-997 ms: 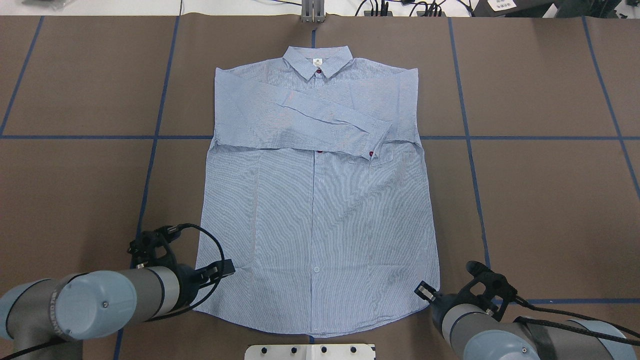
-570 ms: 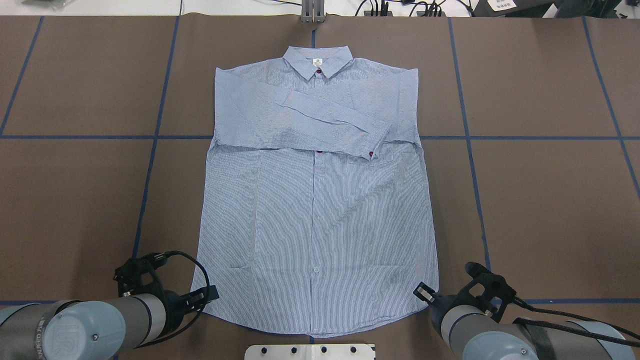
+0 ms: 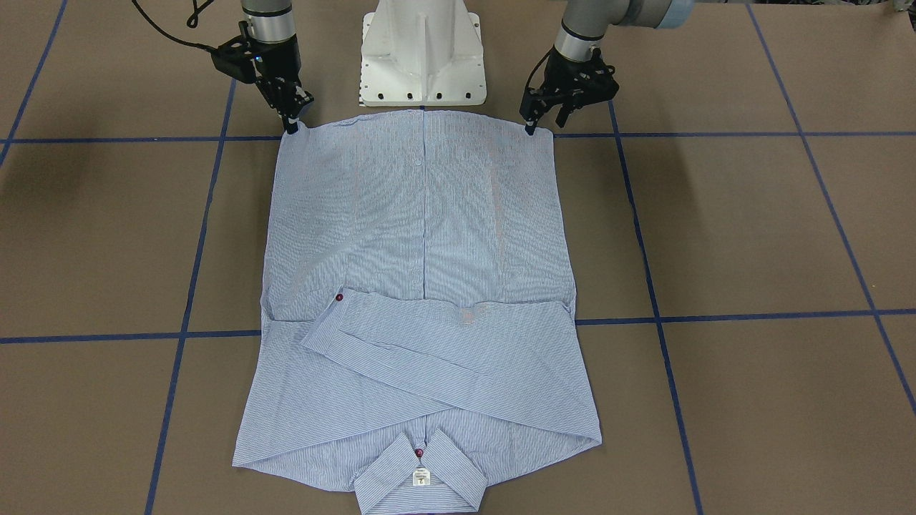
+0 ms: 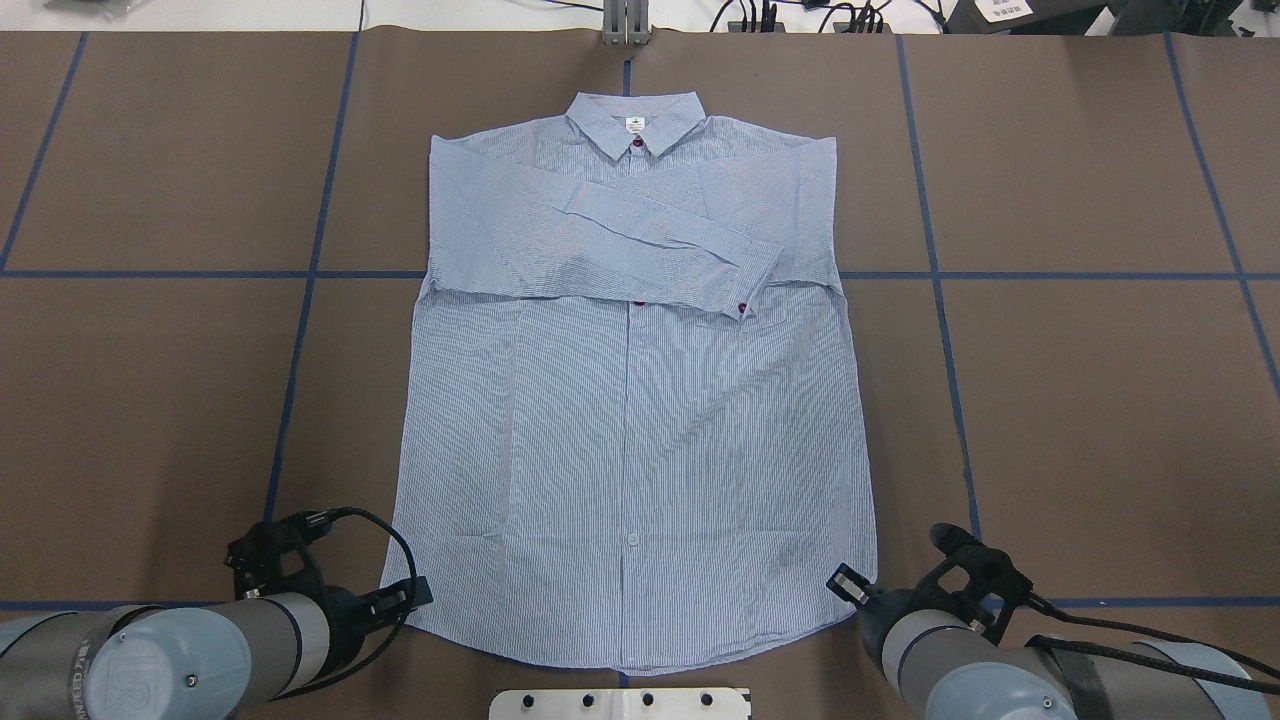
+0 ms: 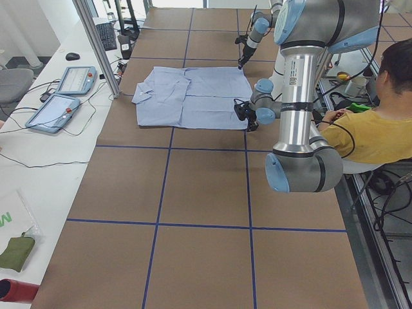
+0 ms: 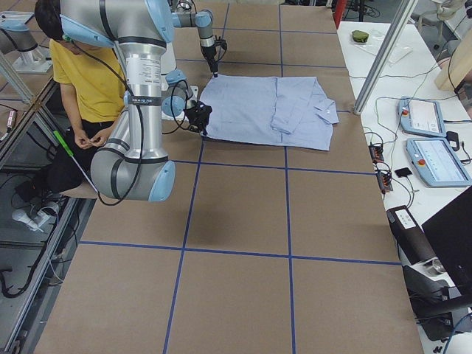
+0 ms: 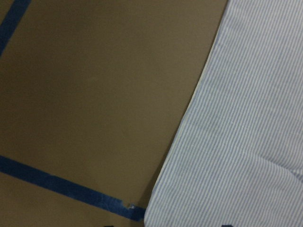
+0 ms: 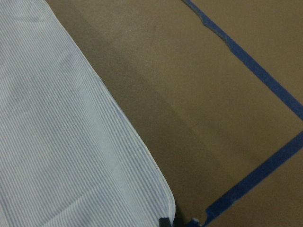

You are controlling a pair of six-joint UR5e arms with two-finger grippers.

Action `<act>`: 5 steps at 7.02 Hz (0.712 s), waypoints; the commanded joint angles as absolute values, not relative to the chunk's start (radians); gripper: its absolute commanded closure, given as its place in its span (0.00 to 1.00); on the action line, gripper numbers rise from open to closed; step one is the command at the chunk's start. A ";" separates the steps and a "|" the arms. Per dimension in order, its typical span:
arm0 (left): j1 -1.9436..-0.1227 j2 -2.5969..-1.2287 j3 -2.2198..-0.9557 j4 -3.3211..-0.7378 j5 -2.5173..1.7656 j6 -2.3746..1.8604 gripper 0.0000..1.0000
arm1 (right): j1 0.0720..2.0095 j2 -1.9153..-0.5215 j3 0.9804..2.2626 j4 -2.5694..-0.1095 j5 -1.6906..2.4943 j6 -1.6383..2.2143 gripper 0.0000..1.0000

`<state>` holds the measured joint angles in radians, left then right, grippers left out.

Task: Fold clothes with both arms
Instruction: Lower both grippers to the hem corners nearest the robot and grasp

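The light blue-and-white striped shirt (image 4: 630, 420) lies flat and front up on the brown table (image 4: 1100, 400), with its collar (image 4: 634, 125) away from the robot and both sleeves folded across the chest. The silver-grey left arm (image 4: 160, 650) has the left gripper (image 4: 412, 595) low at the hem's left corner. The right arm (image 4: 970, 670) has the right gripper (image 4: 848, 583) closed on the cloth at the right corner; the left gripper is still open and does not grip the cloth yet.
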<state>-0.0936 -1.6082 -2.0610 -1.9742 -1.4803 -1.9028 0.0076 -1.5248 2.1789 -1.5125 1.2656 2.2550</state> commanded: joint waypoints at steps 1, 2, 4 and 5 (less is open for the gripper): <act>-0.095 -1.606 -2.057 -1.973 -1.482 -1.899 0.25 | 0.006 -1.525 2.178 -1.513 1.267 2.255 1.00; -0.095 -1.605 -2.056 -1.973 -1.482 -1.898 0.26 | 0.006 -1.525 2.178 -1.513 1.266 2.255 1.00; -0.095 -1.605 -2.056 -1.973 -1.482 -1.904 0.74 | 0.008 -1.525 2.178 -1.513 1.267 2.255 1.00; -0.095 -1.602 -2.056 -1.973 -1.482 -1.904 1.00 | 0.006 -1.523 2.178 -1.513 1.267 2.255 1.00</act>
<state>-0.0951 -1.6036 -2.0556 -1.9727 -1.4818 -1.9021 0.0066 -1.5244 2.1783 -1.5125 1.2669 2.2549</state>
